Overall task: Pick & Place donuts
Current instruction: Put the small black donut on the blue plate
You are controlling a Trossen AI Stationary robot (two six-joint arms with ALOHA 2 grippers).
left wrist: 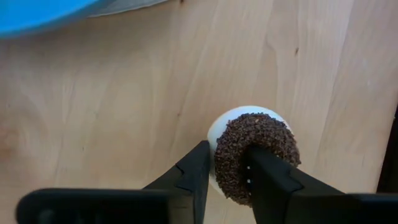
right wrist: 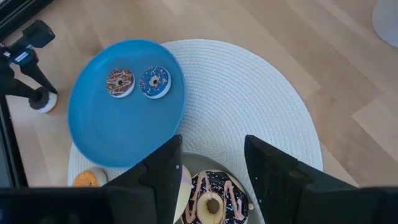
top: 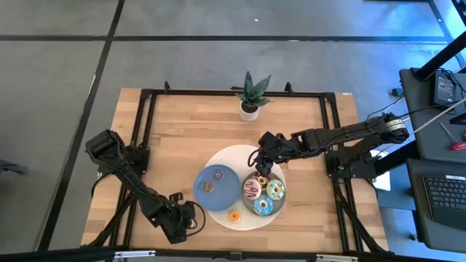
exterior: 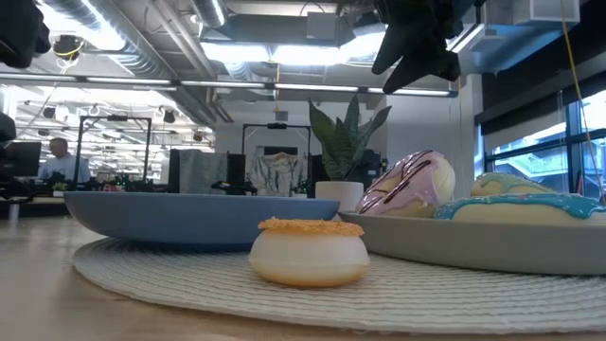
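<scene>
My left gripper (left wrist: 225,150) is near the table's near-left corner (top: 194,220), shut on a brown-sprinkled mini donut (left wrist: 264,134) with a white underside. My right gripper (right wrist: 214,177) hangs open above the grey plate (top: 281,201), touching nothing. That plate holds the pink-and-brown donut (top: 253,189), the green one (top: 276,189) and the blue one (top: 263,206). Two mini donuts, brown (right wrist: 120,81) and blue (right wrist: 155,81), lie on the blue plate (top: 216,196). An orange mini donut (exterior: 308,251) sits on the white mat (top: 233,164). My left gripper pinches the brown mini donut's rim (left wrist: 229,165) between its two fingers. One finger (left wrist: 196,174) is outside the ring and the other (left wrist: 270,183) is over its hole. They come from above, pointing down. I cannot tell whether the donut is clear of the wood.
A potted plant (top: 250,98) stands at the table's far edge. Black frame rails (top: 145,131) run along the left and right sides. Bare wood (top: 171,145) lies left of the mat. People and desks show far behind in the low view.
</scene>
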